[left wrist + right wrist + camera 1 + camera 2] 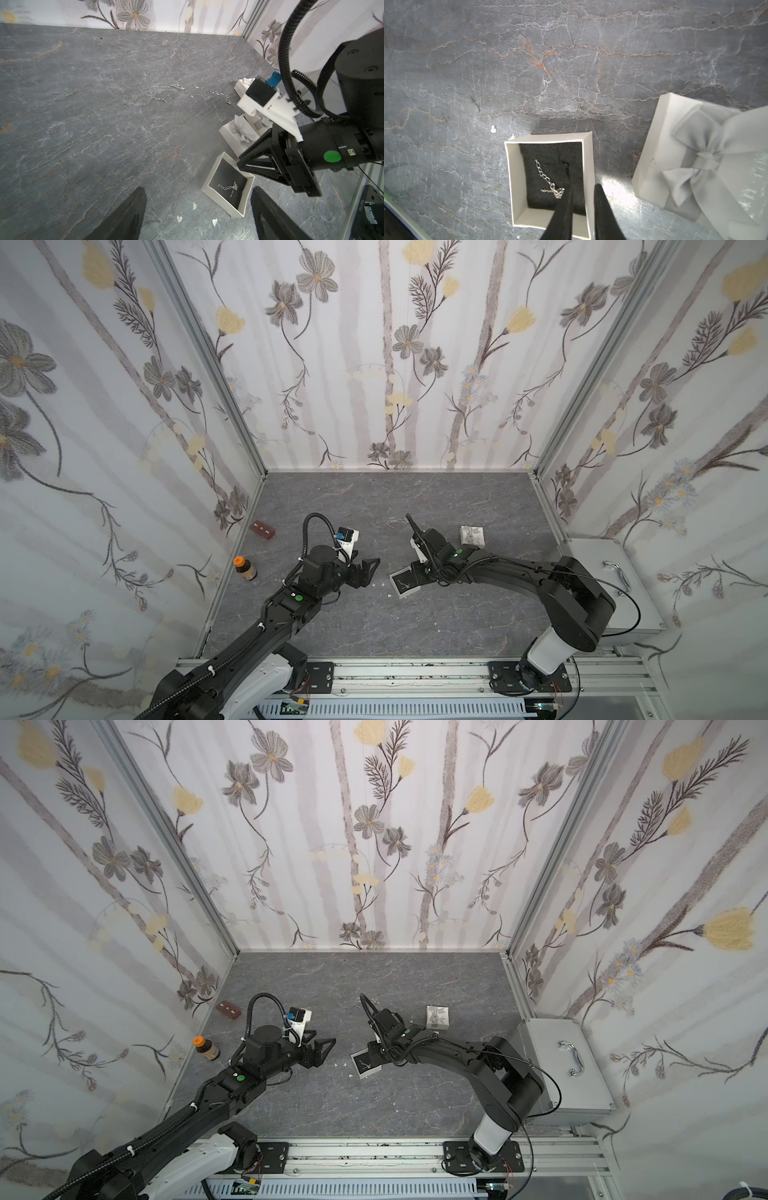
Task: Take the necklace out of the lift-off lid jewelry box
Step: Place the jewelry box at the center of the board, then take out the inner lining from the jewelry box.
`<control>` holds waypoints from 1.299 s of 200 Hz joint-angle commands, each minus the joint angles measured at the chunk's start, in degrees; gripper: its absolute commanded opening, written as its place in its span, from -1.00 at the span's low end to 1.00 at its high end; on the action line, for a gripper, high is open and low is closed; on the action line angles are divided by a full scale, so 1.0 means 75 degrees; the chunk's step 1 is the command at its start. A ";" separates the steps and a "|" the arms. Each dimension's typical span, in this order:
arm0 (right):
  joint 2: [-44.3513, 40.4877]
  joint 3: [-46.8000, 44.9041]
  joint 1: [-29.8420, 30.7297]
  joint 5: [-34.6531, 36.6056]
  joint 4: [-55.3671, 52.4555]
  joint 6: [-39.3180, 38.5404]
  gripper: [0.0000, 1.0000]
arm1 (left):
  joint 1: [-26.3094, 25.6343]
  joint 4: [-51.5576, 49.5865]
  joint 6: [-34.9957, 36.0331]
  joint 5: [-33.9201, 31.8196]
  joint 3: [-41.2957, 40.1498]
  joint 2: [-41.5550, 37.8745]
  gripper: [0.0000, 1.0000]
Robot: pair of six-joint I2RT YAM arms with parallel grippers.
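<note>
Necklace (548, 180) in box (513, 176), right hand (583, 187) slightly ajar

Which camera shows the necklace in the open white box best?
The right wrist view: it looks straight down into the box, so the necklace stands out on the dark lining. The left wrist view shows the necklace smaller, at a slant. In both top views the necklace is only a faint glint.

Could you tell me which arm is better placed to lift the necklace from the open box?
Right: the right gripper hovers over the open white cardboard box, jaws slightly parted beside the silver butterfly-pendant necklace on black foam. The left gripper, open, stands off to one side.
</note>
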 commanded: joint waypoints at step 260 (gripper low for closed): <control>0.1416 0.0857 0.0782 0.0677 -0.0007 -0.1984 -0.29 | -0.0016 0.0653 -0.0469 0.1078 -0.0408 0.0608 0.57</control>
